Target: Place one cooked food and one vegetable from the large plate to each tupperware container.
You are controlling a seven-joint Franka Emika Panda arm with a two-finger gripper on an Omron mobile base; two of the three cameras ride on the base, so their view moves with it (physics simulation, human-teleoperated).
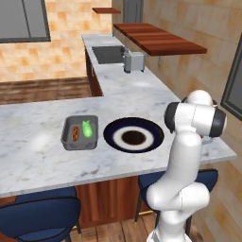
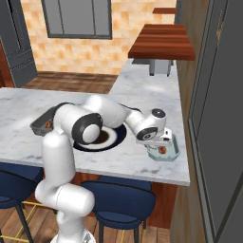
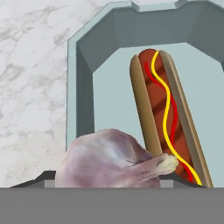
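Garlic (image 3: 109,159) is held between my fingers, above the teal tub (image 3: 85,74) and the hot dog (image 3: 164,113) — my fingers' spread I cannot tell. I'd judge the bulb light, papery, rounded — slippery; best gripped across its belly, not the stem.

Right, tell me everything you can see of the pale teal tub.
The pale teal tub is a shallow rectangular container with angled corners and matte walls, like plastic. It sits upright on the marble counter near its right end, under the gripper. Inside lies a hot dog with red and yellow sauce, and a garlic bulb is held above the tub.
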